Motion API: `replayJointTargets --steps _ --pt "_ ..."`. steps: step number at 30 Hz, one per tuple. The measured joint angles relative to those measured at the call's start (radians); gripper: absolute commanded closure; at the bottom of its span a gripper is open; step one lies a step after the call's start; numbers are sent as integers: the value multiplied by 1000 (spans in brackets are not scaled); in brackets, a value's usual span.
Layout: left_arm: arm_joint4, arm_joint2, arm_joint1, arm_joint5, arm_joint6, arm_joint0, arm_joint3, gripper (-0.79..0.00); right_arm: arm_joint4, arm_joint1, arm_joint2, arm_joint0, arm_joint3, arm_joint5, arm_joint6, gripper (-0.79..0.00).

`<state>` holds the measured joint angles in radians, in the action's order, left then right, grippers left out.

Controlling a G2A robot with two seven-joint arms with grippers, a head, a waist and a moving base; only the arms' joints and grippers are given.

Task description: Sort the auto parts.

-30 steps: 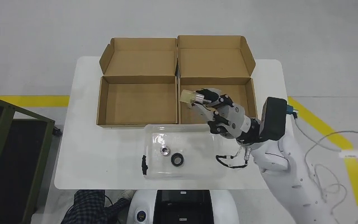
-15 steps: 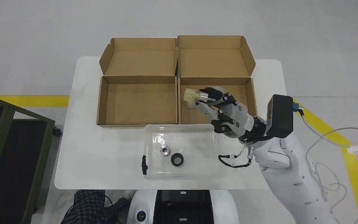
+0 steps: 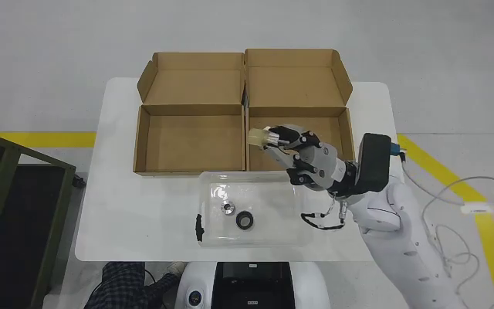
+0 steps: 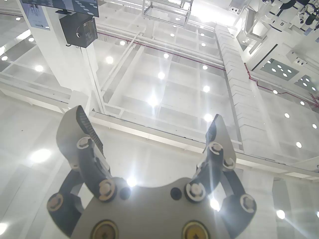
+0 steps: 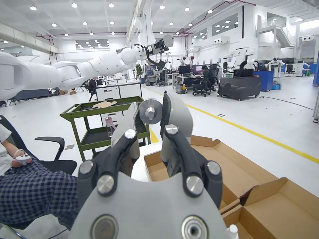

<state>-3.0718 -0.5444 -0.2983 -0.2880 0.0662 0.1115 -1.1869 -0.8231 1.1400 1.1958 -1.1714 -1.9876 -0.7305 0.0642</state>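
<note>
1. Since half a second ago the right arm has slid a touch left and back toward the robot. The piece it carries now sits just inside the left wall of the right-hand box.
2. Closest to the robot is the clear plastic tray (image 3: 207,185) on the white table (image 3: 116,193). A small silver bushing (image 3: 227,208) and a black ring (image 3: 245,220) lie in it, just beside each other but not touching. A small black piece (image 3: 198,226) sits at the tray's left edge.
3. Just past the tray, the right gripper (image 3: 274,137) is clamped on a round metal part (image 5: 150,112). The fingers pinch it from both sides and hold it in the air above the right cardboard box (image 3: 332,127).
4. The left cardboard box (image 3: 189,143) stands right up against the right one, walls touching. Both have their lids folded open at the far side.
5. The left gripper (image 4: 148,115) is raised well off the table and points at the ceiling. Its fingers are spread wide apart with nothing between them.
</note>
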Motion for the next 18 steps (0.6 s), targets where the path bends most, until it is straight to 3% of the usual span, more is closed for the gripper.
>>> replayJointTargets --steps 10,18 --pt "0 0 0 0 0 0 0 -785 -93 -2 -3 -20 56 17 -69 0" --pt "0 0 0 0 0 0 0 -785 -191 -15 59 -48 104 40 -162 0"
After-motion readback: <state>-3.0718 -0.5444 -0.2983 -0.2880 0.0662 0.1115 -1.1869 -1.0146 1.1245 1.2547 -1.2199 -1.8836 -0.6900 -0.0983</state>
